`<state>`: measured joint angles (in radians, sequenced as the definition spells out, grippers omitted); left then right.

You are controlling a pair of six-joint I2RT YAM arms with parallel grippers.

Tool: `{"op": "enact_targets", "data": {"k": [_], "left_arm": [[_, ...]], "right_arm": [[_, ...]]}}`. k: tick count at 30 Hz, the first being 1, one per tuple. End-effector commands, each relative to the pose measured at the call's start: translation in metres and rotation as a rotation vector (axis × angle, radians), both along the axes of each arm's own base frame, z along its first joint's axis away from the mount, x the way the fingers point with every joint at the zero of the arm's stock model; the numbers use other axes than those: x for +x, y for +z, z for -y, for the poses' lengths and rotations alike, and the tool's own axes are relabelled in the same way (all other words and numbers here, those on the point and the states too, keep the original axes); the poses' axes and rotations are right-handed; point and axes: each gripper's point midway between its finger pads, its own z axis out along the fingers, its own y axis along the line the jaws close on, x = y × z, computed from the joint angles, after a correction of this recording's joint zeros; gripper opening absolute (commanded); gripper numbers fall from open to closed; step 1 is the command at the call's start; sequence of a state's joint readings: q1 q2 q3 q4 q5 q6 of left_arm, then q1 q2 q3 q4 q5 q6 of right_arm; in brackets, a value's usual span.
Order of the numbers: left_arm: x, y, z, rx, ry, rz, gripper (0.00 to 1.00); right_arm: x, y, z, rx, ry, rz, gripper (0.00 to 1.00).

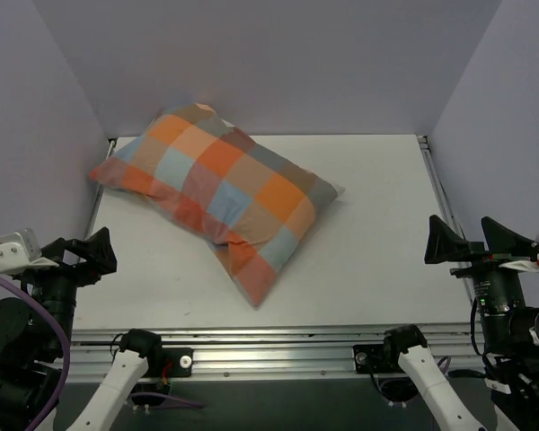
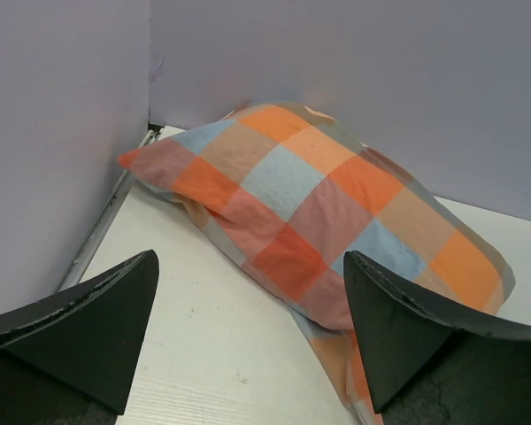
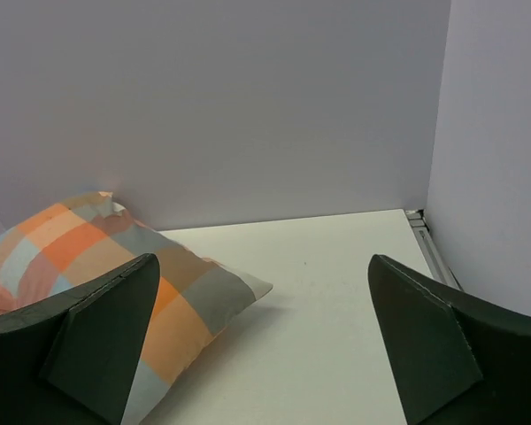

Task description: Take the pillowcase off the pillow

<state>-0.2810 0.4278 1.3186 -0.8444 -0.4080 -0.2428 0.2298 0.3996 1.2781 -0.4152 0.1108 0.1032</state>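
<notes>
Black fingers (image 2: 88,328) fill the bottom corners of each wrist view, and they are spread as wide as they go with nothing between them: the left gripper (image 2: 250,258) and the right gripper (image 3: 264,258) both hang empty, drawn back at the two sides of the table (image 1: 386,269) near its front edge. That parked, spread stance seems meant to leave the work in plain sight and both arms ready to reach in. The pillowcase (image 1: 225,193), checked in orange, peach, light blue and grey-brown, lies slantwise across the left half of the table, its far end in the back left corner where the walls (image 1: 296,63) meet, its near end pointing toward the middle of the front rail (image 1: 278,341). It is plump along most of its length, so the pillow is presumably inside, hidden by the cloth. The near corner looks flatter and limper, which may mark the open end, though no mouth can be made out. Nothing of the task appears begun. White and matte, the table top is bare around the pillowcase, boxed on three sides by plain pale lilac walls.
</notes>
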Motion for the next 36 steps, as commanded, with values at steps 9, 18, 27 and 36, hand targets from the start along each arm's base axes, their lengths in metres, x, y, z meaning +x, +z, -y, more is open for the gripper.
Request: {"op": "enact_targets", "data": {"k": [9, 18, 27, 36], "left_arm": [[0.029, -0.010, 0.015, 0.015, -0.041, -0.046, 0.94], [0.079, -0.073, 0.054, 0.056, -0.171, -0.275, 0.94], [0.107, -0.138, 0.053, 0.060, -0.117, -0.322, 0.94], [0.109, -0.163, 0.034, 0.069, -0.007, -0.346, 0.94]], "right_arm": [[0.045, -0.031, -0.050, -0.035, 0.217, -0.139, 1.00], [0.130, -0.137, -0.138, 0.079, 0.563, -0.489, 1.00], [0.207, -0.200, -0.236, -0.115, 0.578, -0.576, 1.00], [0.238, -0.272, -0.313, -0.443, 0.498, -0.616, 1.00]]}}
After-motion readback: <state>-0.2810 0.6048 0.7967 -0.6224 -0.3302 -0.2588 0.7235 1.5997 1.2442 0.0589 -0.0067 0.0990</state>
